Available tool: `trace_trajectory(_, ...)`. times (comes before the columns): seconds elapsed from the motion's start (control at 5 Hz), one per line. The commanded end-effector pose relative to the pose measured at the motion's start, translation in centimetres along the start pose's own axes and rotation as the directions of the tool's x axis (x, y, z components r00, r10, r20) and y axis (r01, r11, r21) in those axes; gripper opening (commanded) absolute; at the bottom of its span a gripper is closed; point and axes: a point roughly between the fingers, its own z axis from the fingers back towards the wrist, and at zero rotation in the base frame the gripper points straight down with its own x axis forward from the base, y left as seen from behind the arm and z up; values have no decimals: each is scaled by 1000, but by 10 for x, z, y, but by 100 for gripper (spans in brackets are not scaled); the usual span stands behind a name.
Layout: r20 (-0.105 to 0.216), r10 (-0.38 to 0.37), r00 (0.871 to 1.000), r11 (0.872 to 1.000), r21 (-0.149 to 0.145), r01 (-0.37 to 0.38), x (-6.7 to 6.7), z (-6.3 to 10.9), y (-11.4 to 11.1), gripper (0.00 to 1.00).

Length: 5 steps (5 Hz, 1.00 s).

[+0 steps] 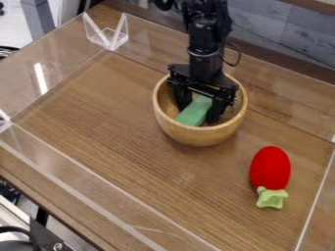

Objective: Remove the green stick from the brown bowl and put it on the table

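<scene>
Carefully, I'm holding my gripper point(202, 97) spread inside the brown bowl point(199, 123), over the green stick point(195, 111).

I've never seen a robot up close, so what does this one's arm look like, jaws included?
It is one black arm, slim and angular. A thin dark cable loops out beside it. The jaws are black too, with narrow fingers; finer markings are too small to tell.
</scene>
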Motion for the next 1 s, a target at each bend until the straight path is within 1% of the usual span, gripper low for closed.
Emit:
trace_trajectory(0.0,5,45,999,999,5,-45,5,2,7,100)
trace_trajectory(0.2,4,19,1000,1000,2,-19,7,6,8,0)
trace_trajectory(0.4,9,-6,1000,1000,-5,6,6,15,8,0)
trace_trajectory(0.8,38,12,999,1000,-25,-11,4,28,9,0)
